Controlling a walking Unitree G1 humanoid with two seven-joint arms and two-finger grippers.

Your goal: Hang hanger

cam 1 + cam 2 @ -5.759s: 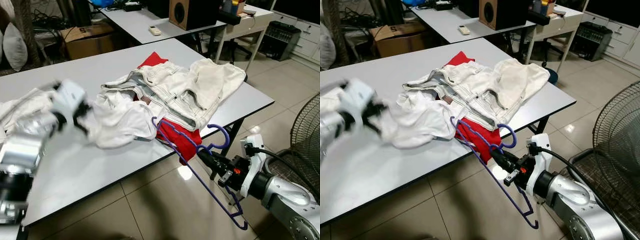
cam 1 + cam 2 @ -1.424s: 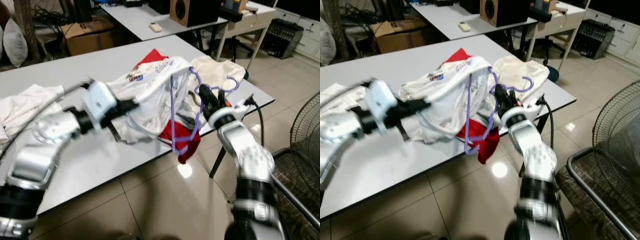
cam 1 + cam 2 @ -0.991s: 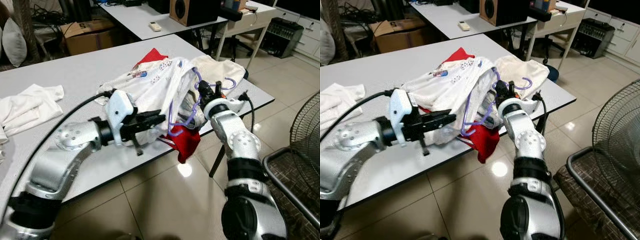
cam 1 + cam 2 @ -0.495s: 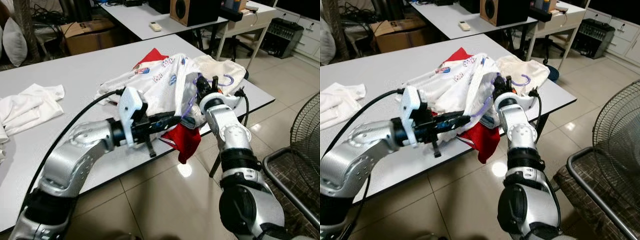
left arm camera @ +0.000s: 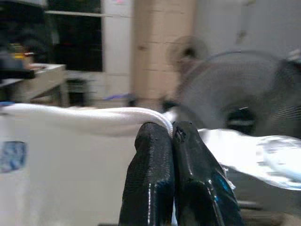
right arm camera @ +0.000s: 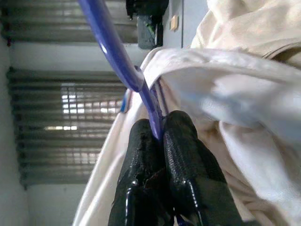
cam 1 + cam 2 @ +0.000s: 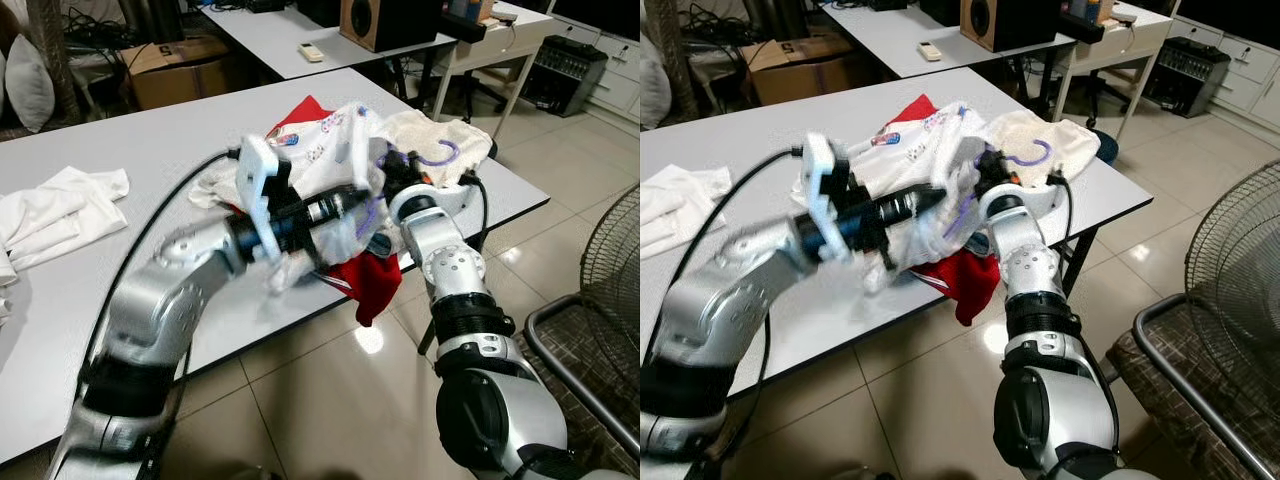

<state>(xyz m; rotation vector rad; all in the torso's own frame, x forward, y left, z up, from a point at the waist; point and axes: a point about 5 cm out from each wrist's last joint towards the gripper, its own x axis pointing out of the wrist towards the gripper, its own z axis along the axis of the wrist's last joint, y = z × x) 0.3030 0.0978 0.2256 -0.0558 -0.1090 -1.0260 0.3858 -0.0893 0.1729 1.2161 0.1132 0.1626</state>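
Note:
A purple hanger (image 6: 113, 49) is pinched by its wire in my right gripper (image 6: 159, 126), which is shut. In the head views this gripper (image 7: 390, 172) sits over the table's right end, and the hanger's hook (image 7: 446, 154) curls out beside it. My left gripper (image 5: 170, 131) is shut on the edge of a white printed shirt (image 7: 335, 130). It holds the shirt up off the grey table (image 7: 150, 140), right against the hanger and the right gripper. The cloth hides most of the hanger's frame. In the left eye view the left gripper (image 7: 345, 205) lies just left of the right one.
A red garment (image 7: 372, 282) hangs over the table's near edge, with cream trousers (image 7: 432, 132) behind it. White cloth (image 7: 60, 208) lies at the table's left. A standing fan (image 7: 612, 255) and a chair frame (image 7: 585, 345) are at the right. Behind stands a second table (image 7: 270, 45).
My left gripper has swung up and back with the white shirt, bunching it against the hanger. My right gripper has moved well in over the table, deeper into the cloth.

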